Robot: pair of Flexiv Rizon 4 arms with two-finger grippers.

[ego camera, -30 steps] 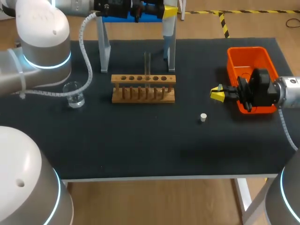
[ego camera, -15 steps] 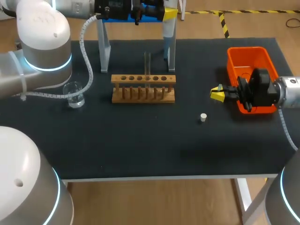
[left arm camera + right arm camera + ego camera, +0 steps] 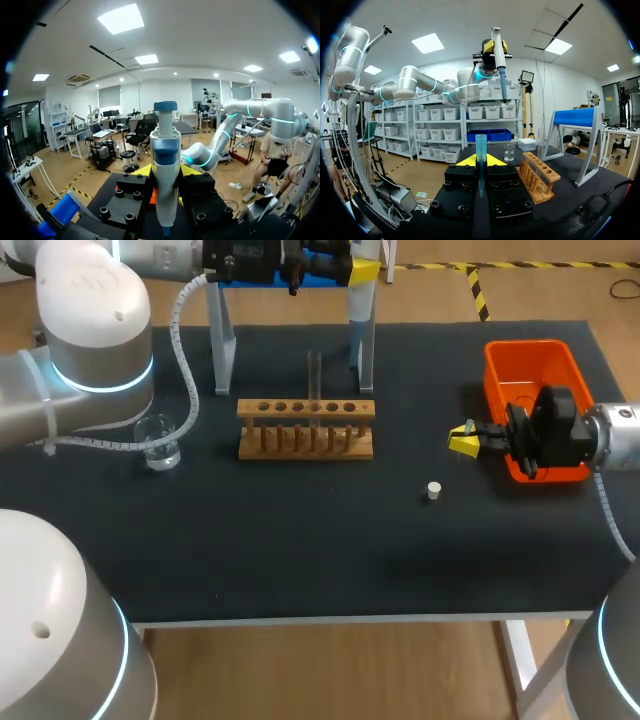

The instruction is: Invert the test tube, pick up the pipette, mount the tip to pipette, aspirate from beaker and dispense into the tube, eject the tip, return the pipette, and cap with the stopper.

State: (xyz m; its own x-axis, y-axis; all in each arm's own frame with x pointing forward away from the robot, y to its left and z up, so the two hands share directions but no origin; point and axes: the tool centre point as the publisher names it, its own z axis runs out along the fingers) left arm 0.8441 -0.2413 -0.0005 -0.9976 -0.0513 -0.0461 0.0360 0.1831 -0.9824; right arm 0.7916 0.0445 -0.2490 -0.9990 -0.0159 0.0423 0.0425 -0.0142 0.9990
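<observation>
Pipette (image 3: 165,165): pinched upright betw. left gripper (image 3: 165,176) fingers, held high behind rack (image 3: 306,427).
Tip (image 3: 480,155): clamped betw. right gripper (image 3: 480,162) fingers, well right of rack.
Tube (image 3: 314,390): stood in rack.
Beaker (image 3: 157,443): set left of rack.
Stopper (image 3: 433,490): laid on tabletop (image 3: 300,540), front-right of rack.

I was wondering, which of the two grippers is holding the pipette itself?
The left gripper, raised behind the rack, is shut on the pipette. The right gripper, low beside the orange bin, holds only the blue tip.
</observation>
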